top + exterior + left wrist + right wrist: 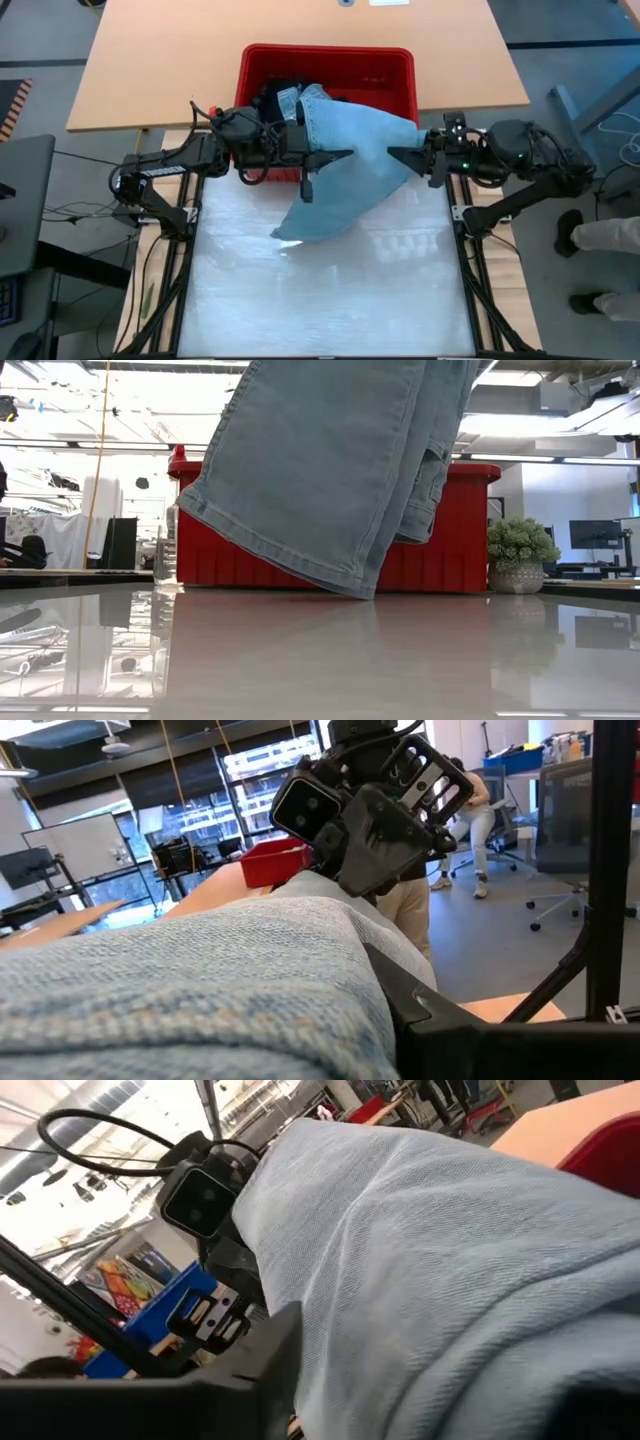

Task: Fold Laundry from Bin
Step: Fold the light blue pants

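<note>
Denim fills the space between my two end effectors. My left end effector [318,160] is clamped tight on one edge of the light blue jeans [345,165], in front of the red bin [400,70]. My right end effector [400,155] faces it from the other side with its fingers part way in around the opposite edge; I cannot tell whether they grip the cloth yet. The jeans hang lifted between the two, one end trailing back over the bin's front wall, where darker laundry [272,98] lies, the other sagging forward and down to a leg hem [285,555] that hangs just above the counter [330,300] or barely brushes it; I cannot say which. The garment's long axis runs from the bin toward the near edge of the counter, across the line joining my end effectors. Both sit equally near the cloth, so I judge that the next move depends on the right side closing firmly before I draw the jeans clear of the bin.
</note>
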You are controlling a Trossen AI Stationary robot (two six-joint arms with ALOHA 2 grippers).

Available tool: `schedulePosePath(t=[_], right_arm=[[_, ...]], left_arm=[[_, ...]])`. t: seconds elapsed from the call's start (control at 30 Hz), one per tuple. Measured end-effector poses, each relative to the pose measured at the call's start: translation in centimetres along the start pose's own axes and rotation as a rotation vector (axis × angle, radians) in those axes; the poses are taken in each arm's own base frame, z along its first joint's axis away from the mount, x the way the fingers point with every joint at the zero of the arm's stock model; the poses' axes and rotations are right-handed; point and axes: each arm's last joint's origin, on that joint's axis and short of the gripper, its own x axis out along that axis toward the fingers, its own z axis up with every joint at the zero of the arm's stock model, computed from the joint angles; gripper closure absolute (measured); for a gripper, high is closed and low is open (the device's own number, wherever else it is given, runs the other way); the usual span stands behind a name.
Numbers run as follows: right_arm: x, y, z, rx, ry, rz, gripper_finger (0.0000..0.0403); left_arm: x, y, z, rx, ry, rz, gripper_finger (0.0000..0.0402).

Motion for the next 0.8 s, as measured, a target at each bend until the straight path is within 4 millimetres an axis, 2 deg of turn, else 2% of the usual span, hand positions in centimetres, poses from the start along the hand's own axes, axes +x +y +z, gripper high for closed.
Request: schedulePosePath(t=[0.13, 0.2, 0.23, 0.43, 0.57, 0.67, 0.8], right_arm=[[-0.1, 0.1, 0.0, -0.049, 0.003, 0.006, 0.0301], [-0.1, 0.2, -0.1, -0.085, 0.013, 0.020, 0.0355], [-0.1, 0.3, -0.2, -0.119, 0.016, 0.030, 0.0370], [-1.1, 0.5, 0.2, -0.245, 0.032, 0.059, 0.0368], [-1.4, 0.3, 0.2, -0.269, 0.074, 0.078, 0.0369], [-1.3, 0.4, -0.1, -0.292, 0.100, 0.099, 0.0369], [-1.2, 0.3, -0.3, -0.310, 0.137, 0.114, 0.0368]], left_arm=[[0.0, -0.1, -0.1, -0.005, 0.013, -0.012, 0.0394], [-0.1, -0.2, -0.3, -0.021, 0.034, -0.033, 0.0377], [-0.1, -0.2, -0.4, -0.055, 0.044, -0.040, 0.0367], [-1.3, 0.7, 0.2, -0.439, 0.049, -0.194, 0.0283], [-1.9, 1.7, 0.4, -0.714, 0.079, -0.274, 0.0235], [-1.9, 2.3, 0.1, -0.911, 0.114, -0.250, 0.0215], [-1.8, 2.9, -0.2, -1.051, 0.139, -0.230, 0.0210]])
